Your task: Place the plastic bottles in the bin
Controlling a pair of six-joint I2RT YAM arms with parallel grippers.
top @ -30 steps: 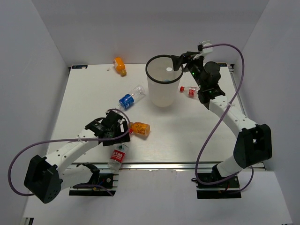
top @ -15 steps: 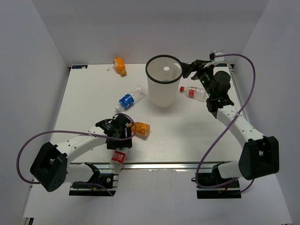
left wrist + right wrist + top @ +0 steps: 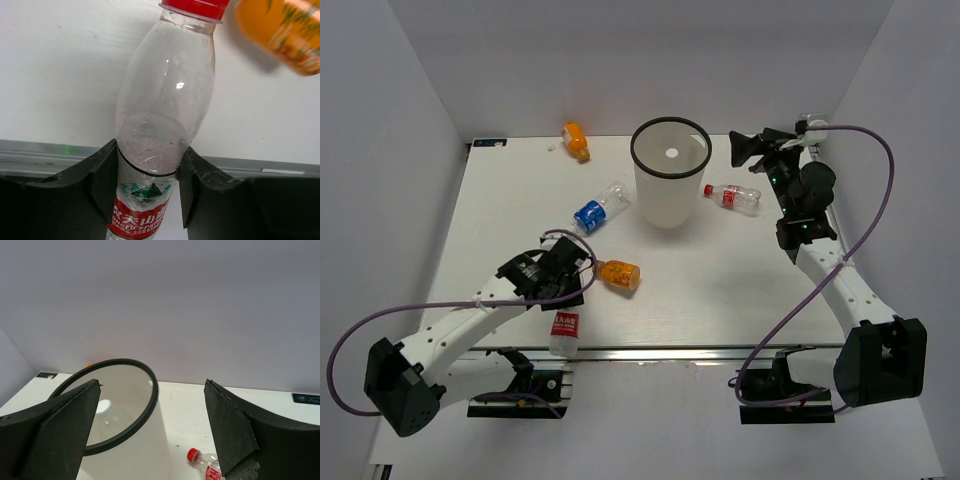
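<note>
My left gripper (image 3: 566, 296) (image 3: 147, 175) is shut on a clear red-labelled bottle (image 3: 563, 328) (image 3: 165, 100) at the table's front edge, its red cap pointing toward the table's middle. An orange bottle (image 3: 620, 274) (image 3: 280, 30) lies just right of that cap. The white bin (image 3: 670, 205) (image 3: 145, 450) with a black rim stands at centre back, with a clear white-capped bottle (image 3: 672, 153) inside. A blue-labelled bottle (image 3: 597, 210) lies left of the bin, a second red-labelled one (image 3: 732, 197) (image 3: 205, 462) to its right, another orange one (image 3: 576, 141) at the back. My right gripper (image 3: 752, 148) (image 3: 151, 382) hangs open right of the rim.
The held bottle's base overhangs the grey metal rail (image 3: 40, 150) along the front table edge (image 3: 720, 348). White walls close in the left, back and right sides. Purple cables loop off both arms.
My left gripper has closed on the red-labelled bottle, which has turned a little straighter. My right gripper has swung rightward from over the bin's rim and stayed open.
</note>
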